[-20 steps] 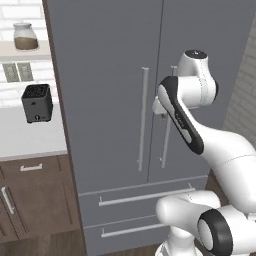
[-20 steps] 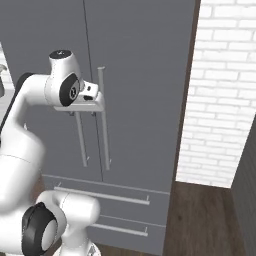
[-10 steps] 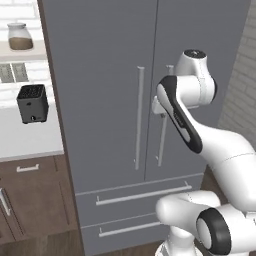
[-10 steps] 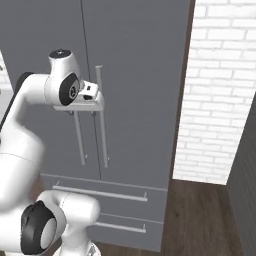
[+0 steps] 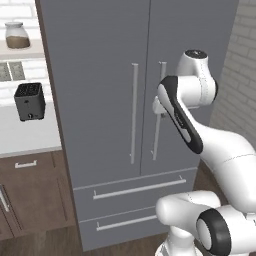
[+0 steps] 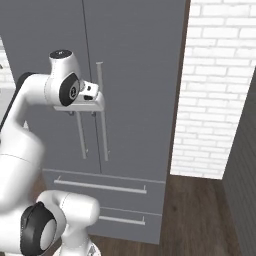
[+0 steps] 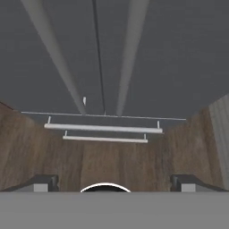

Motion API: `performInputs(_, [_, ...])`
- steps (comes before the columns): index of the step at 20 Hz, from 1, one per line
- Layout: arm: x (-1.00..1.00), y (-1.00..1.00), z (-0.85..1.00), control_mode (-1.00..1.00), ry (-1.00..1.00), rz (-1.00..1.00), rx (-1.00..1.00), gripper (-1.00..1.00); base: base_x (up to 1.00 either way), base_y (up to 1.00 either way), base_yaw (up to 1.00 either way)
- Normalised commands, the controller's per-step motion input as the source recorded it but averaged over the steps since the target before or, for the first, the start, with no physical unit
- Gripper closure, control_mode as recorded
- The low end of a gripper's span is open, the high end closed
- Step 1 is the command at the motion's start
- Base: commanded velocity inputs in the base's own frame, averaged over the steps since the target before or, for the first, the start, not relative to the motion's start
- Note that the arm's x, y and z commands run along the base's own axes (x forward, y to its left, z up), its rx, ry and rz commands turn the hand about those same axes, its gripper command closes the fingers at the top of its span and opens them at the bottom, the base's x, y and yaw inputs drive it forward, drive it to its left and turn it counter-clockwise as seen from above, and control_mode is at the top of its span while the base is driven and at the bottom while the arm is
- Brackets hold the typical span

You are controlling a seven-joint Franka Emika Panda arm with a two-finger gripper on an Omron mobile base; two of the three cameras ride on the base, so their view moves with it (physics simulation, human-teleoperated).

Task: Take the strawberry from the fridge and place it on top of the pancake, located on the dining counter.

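The fridge [image 5: 100, 75] stands in front of me with both doors shut, so the strawberry is hidden. The pancake and the dining counter are out of view. My gripper [image 6: 81, 113] hangs open, pointing down, close in front of the two long door handles [image 6: 102, 115] at mid height and touching neither. In the left base view the hand [image 5: 157, 107] is mostly hidden behind my forearm, beside the right handle [image 5: 159, 107]. In the hand view, the open gripper [image 7: 114, 183] looks down the fridge front [image 7: 179, 53] past both handles to the lower drawers.
Two drawers [image 5: 135, 187] with bar handles sit below the doors. Left of the fridge is a white counter over wood cabinets [image 5: 30, 170] with a black toaster [image 5: 29, 101] and a jar [image 5: 17, 35] above. A white brick wall [image 6: 215, 90] and wood floor [image 6: 200, 200] lie to the right.
The whole picture has slid slightly left in both base views, so the base has moved. The arm keeps its pose and the jaws stay open.
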Motion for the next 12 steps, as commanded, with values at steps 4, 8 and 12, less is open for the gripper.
performInputs(4, [0.21, 0.00, -0.17, -1.00, -0.23, 0.00, 0.00, -1.00, 0.00, 0.00, 0.00])
performInputs(8, [0.55, -0.29, -0.27, -1.00, -0.39, 0.00, 0.02, -1.00, 0.00, 0.00, 0.00])
performInputs(12, [0.80, -0.11, -0.05, -1.00, -0.25, -0.01, 0.04, -1.00, 0.00, 0.00, 0.00])
